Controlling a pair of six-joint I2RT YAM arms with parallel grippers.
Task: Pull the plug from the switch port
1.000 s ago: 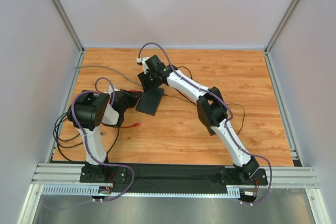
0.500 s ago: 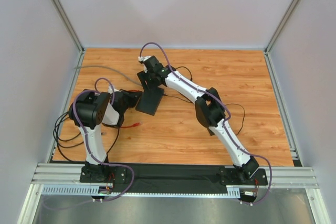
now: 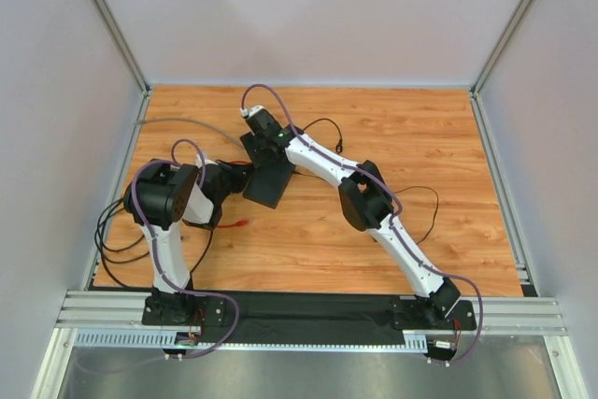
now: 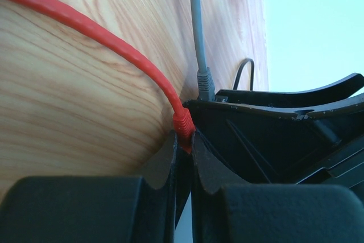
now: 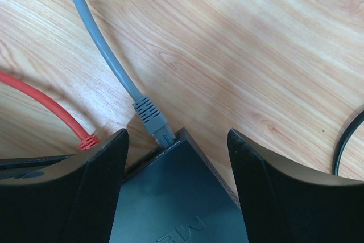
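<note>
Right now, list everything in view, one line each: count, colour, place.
switch: one, matte black, on the table left of centre
red cable: one, red, left of the switch, its red plug at the switch's edge
grey cable: one, grey, plugged into the switch, runs off far left
thin lead: at least one, black, beyond the right arm
table: one, wood-grain
left fingers: two, black, closed on the red plug
right fingers: two, black, open, either side of the switch
</note>
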